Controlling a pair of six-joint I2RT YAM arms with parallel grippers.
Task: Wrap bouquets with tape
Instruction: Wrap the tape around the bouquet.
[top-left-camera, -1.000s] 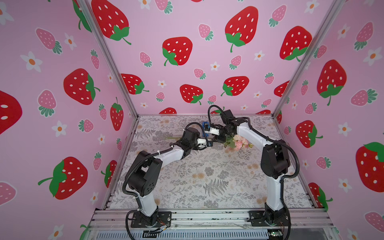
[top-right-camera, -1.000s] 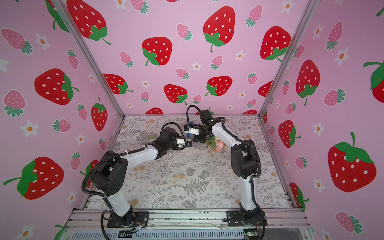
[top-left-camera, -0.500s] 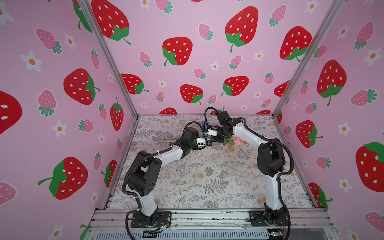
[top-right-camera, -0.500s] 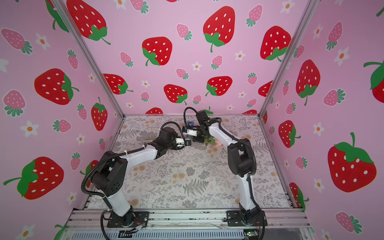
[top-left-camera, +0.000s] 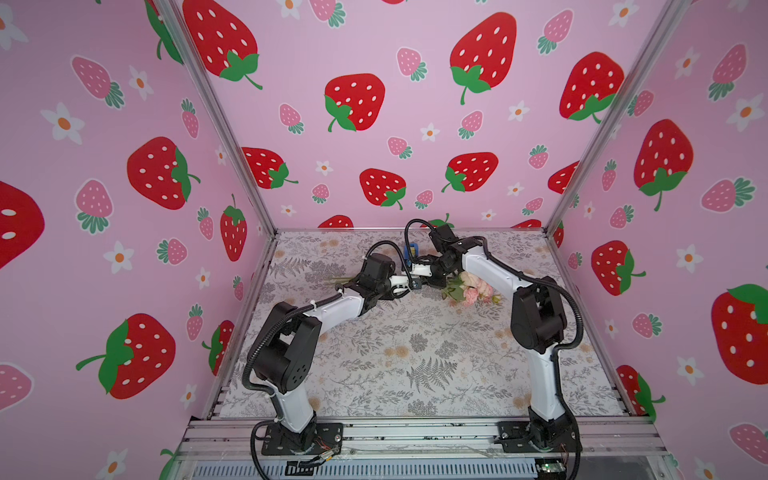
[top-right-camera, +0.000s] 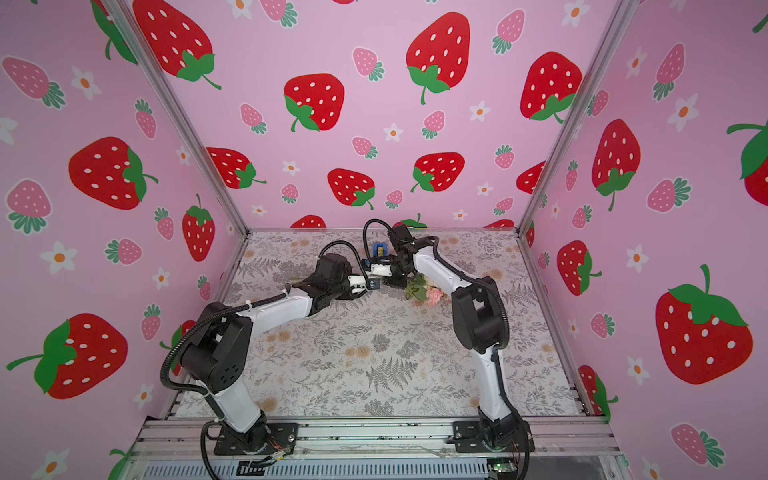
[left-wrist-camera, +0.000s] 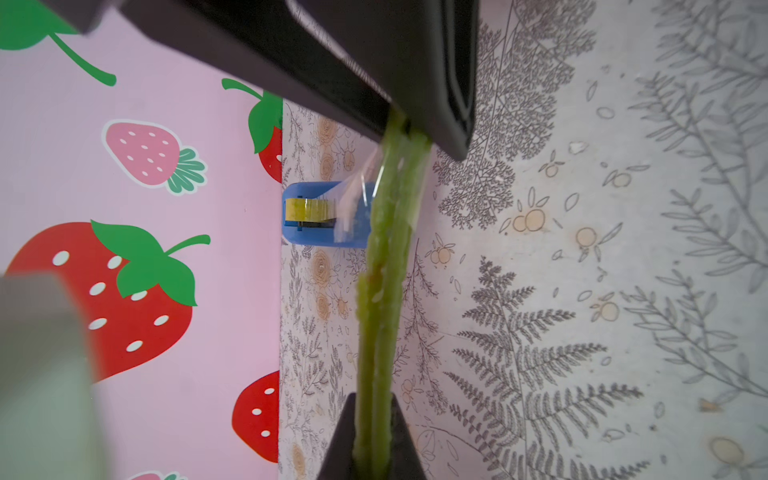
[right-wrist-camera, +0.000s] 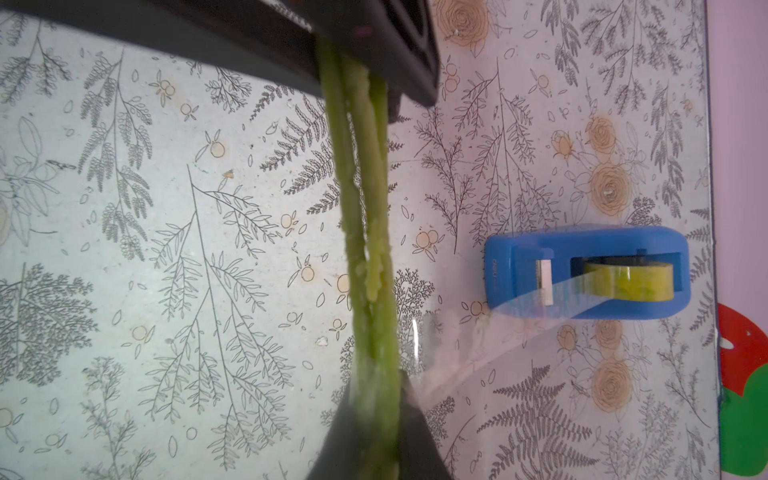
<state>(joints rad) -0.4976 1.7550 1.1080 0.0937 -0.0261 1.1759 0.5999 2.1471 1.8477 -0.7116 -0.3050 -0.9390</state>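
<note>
Tape (right-wrist-camera: 615, 284) runs from the dispenser (right-wrist-camera: 511, 270), at twelve o'clock on the table (top-left-camera: 415, 353), onto the bouquet (left-wrist-camera: 382, 291) stems at its six o'clock. Left gripper (left-wrist-camera: 374, 415) and right gripper (right-wrist-camera: 376, 399) both clench those stems. Wrapping looks barely begun.

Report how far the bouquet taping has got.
Done: a clear tape strip from the blue dispenser reaches the bouquet stems. In hand: the left end effector and right end effector both clamp those stems, apart from each other. Left: winding the strip round the stems and tearing it off; it looks uncut, joined to the roll.
</note>
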